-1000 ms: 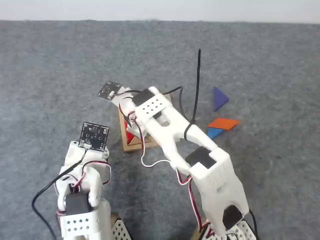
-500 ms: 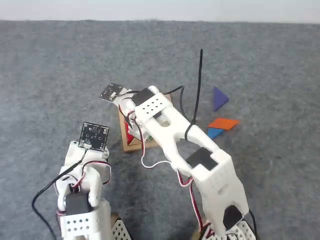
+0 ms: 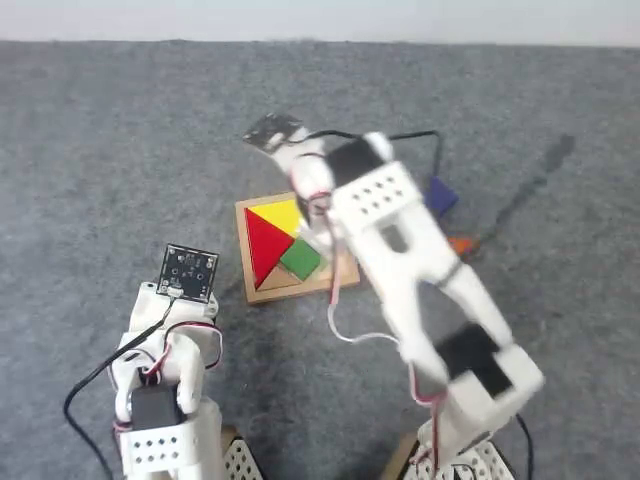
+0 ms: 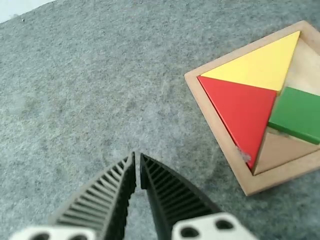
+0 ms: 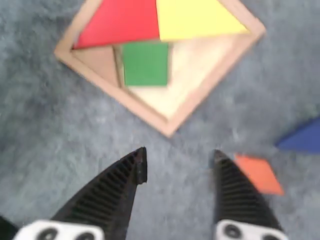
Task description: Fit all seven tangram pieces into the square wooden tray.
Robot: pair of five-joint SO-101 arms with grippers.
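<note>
Grey felt [image 3: 120, 150] lies under the left gripper [image 4: 136, 156], whose jaws are pressed almost together on nothing, short of the wooden tray [image 3: 244, 255]. In the tray sit a red triangle [image 3: 262, 248], a yellow triangle [image 3: 280, 213] and a green square [image 3: 299, 259]. Just off a tray corner the right gripper [image 5: 180, 155] hovers with its jaws wide apart and empty, near the loose orange piece [image 5: 259, 172] and blue piece [image 5: 300, 140].

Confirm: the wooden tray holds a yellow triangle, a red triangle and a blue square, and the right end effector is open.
The square is green, not blue; the right wrist view shows it. The wooden tray holds a yellow triangle, a red triangle and a green square, and the right end effector is open.
</note>
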